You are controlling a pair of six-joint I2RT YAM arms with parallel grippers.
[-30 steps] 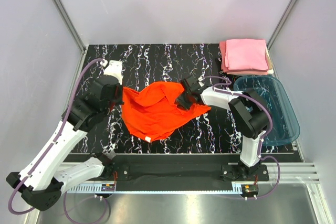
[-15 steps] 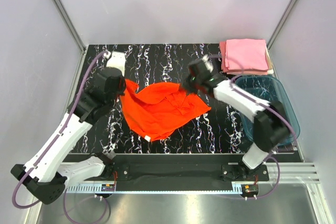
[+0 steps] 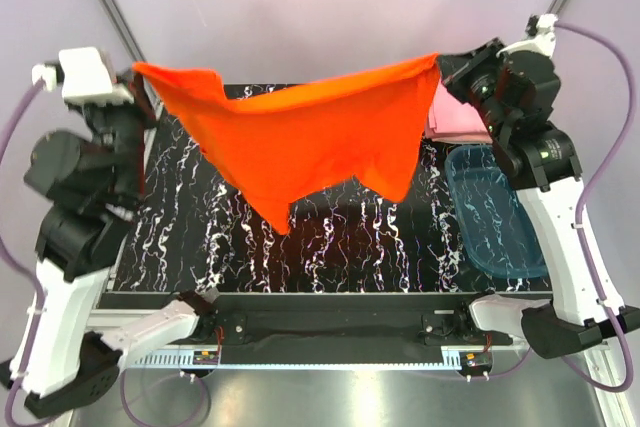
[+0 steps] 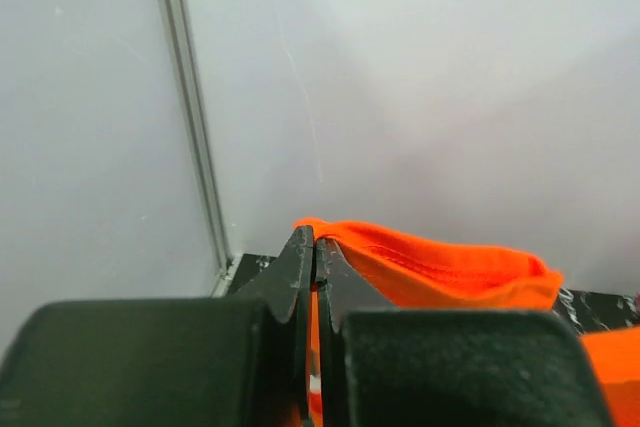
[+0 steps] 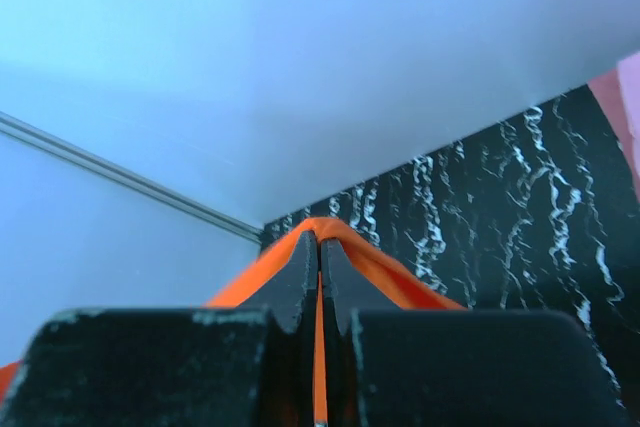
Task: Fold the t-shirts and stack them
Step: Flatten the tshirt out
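Note:
The bright orange-red t-shirt (image 3: 300, 137) hangs stretched in the air between both arms, high above the black marbled table (image 3: 340, 237). My left gripper (image 3: 138, 75) is shut on its left corner; in the left wrist view the jaws (image 4: 315, 247) pinch the orange hem (image 4: 440, 267). My right gripper (image 3: 442, 65) is shut on the shirt's right corner, and cloth (image 5: 400, 267) drapes over the shut jaws (image 5: 319, 247) in the right wrist view. The folded pink t-shirts (image 3: 455, 117) lie at the back right, mostly hidden behind the right arm.
A translucent teal tub (image 3: 495, 212) sits on the right side of the table, under the right arm. Grey walls with metal posts (image 3: 110, 7) close in the table. The pink stack's edge (image 5: 625, 97) shows in the right wrist view.
Both arms have lifted high and apart, raising the orange-red shirt off the table and spreading it in the air. The left gripper closed on its corner first.

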